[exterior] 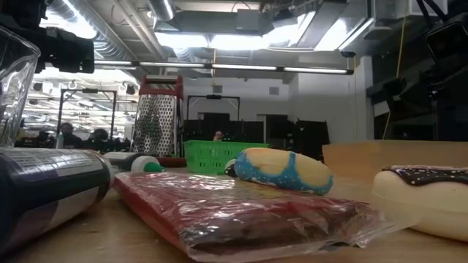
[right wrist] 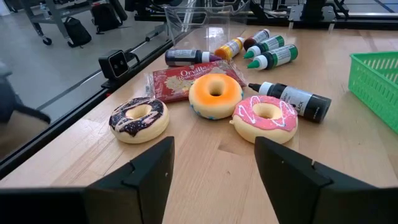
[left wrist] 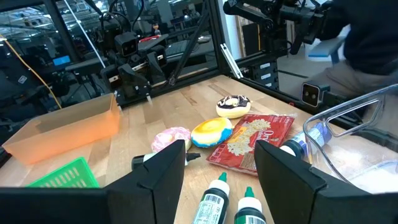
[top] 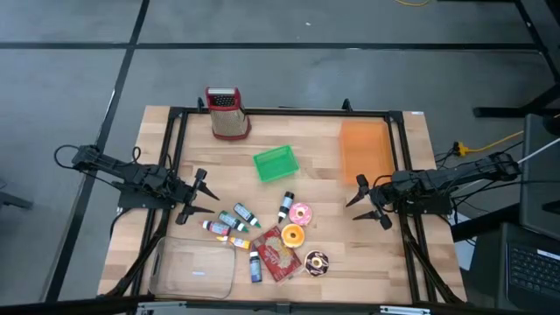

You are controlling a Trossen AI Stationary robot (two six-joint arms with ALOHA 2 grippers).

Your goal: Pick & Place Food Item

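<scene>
Wooden worktop (top: 367,254) is carrying three doughnuts at lower centre of the high view: pink (top: 300,213), orange (top: 292,234), chocolate (top: 316,262), beside a popcorn packet (top: 276,254). Left gripper (top: 203,194) is hovering at centre-left, fingers (left wrist: 163,174) wide, holding nothing. Right gripper (top: 363,199) is waiting at centre-right, fingers (right wrist: 149,173) wide, empty.

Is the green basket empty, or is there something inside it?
Empty, as far as the pictures show. From above, the green basket shows only its own green floor; the donuts and bottles all lie on the table outside it.
</scene>
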